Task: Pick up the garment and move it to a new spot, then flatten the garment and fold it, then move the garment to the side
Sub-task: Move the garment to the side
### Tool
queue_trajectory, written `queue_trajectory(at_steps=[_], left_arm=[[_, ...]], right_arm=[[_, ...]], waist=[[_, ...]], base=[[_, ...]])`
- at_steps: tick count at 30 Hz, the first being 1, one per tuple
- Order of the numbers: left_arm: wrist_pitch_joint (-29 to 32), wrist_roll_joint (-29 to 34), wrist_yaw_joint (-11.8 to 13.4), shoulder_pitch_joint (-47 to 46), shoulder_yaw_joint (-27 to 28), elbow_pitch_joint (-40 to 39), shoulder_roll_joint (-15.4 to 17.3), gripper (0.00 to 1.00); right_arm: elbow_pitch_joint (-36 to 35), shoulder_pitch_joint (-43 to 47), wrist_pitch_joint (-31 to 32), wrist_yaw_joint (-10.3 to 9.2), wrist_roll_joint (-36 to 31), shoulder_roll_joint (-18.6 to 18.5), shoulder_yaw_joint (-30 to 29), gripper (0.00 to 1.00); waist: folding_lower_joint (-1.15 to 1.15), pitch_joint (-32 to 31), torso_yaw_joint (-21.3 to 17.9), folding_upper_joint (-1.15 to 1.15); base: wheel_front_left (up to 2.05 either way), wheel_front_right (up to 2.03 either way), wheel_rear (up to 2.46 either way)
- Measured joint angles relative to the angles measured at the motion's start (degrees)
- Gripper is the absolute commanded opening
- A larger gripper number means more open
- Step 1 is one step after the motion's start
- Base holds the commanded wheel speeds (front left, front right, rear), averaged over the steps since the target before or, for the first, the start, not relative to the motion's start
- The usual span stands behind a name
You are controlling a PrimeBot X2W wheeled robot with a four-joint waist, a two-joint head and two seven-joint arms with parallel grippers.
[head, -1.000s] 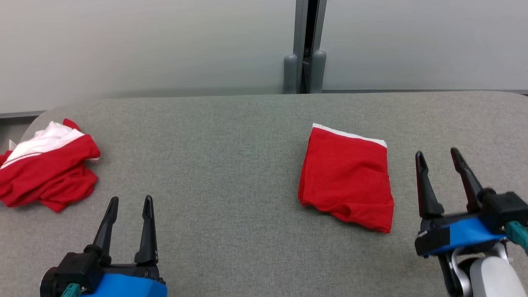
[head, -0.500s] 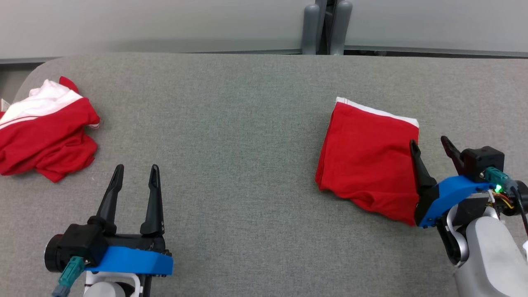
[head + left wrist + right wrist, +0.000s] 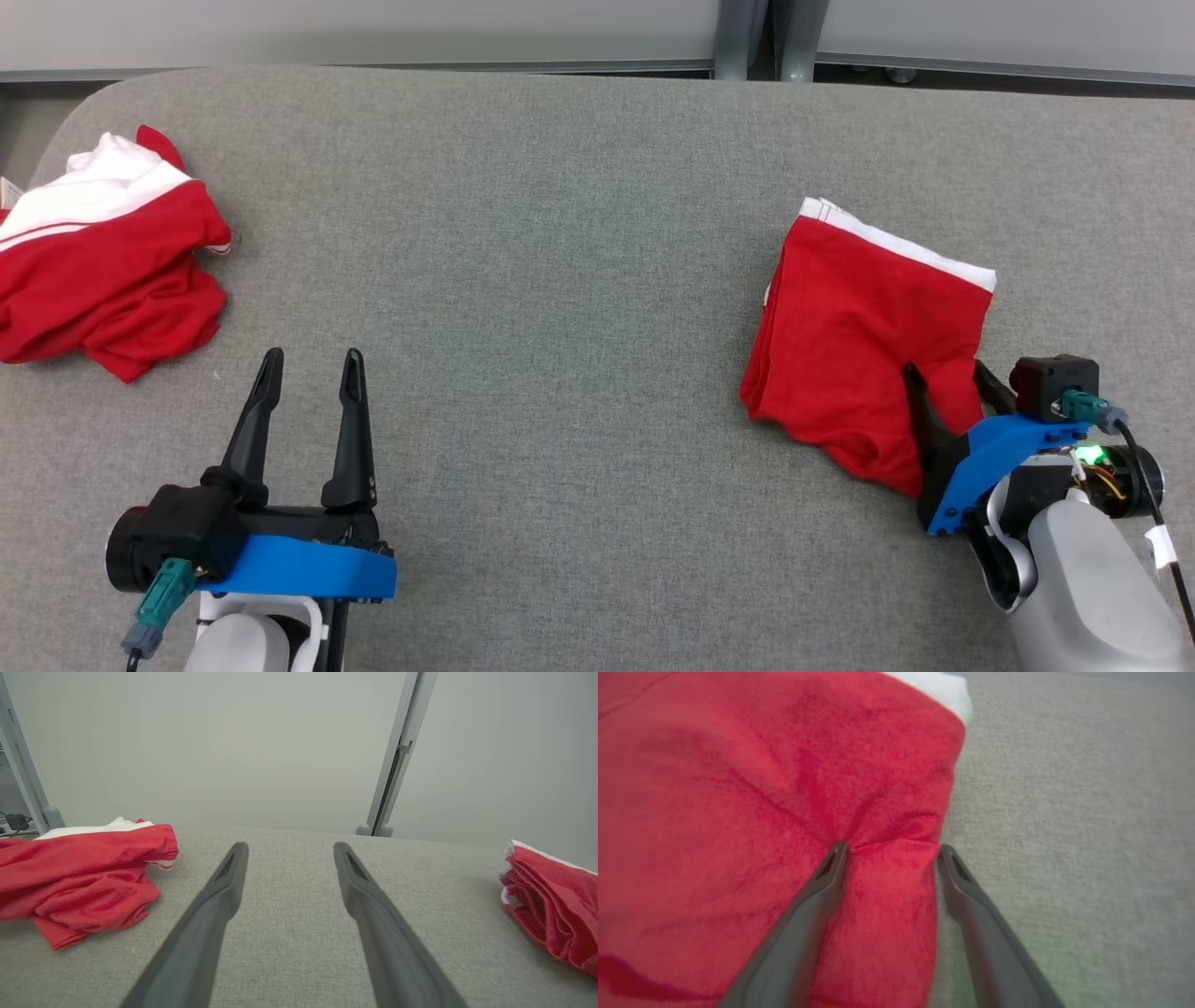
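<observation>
Right end effector [image 3: 943, 368] advanced onto folded garment [image 3: 868, 308], jaws astride its edge

grey table [image 3: 560, 233] — folded garment [image 3: 859, 317], crumpled garment [image 3: 103, 271]

The folded red garment [image 3: 859, 336], white-trimmed along its far edge, lies at three o'clock, its near-right corner puckered.

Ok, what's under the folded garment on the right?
Grey table shows all round the garment, and nothing pokes out beneath it. Its stacked layers show at its left edge. The right gripper, open, straddles its near right edge. Whatever lies directly beneath is covered.
</observation>
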Motion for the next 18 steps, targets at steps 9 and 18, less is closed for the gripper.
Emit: queue_trajectory(at_steps=[9, 18], left_arm=[[-0.09, -0.09, 0.08, -0.20, 0.16, 0.11, -0.20, 1.00], [-0.26, -0.03, 0.05, -1.12, 0.52, -1.35, 0.59, 1.00]], right_arm=[[1.86, -1.94, -2.45, 0.08, 3.39, -0.35, 2.35, 0.00], [0.25, -3.27, -5.15, 0.05, 3.59, -3.32, 0.77, 0.00]], waist=[[0.00, 0.30, -1.04, 0.00], [0.00, 2.71, -5.72, 0.00]], base=[[0.00, 0.00, 0.00], [0.00, 0.00, 0.00]])
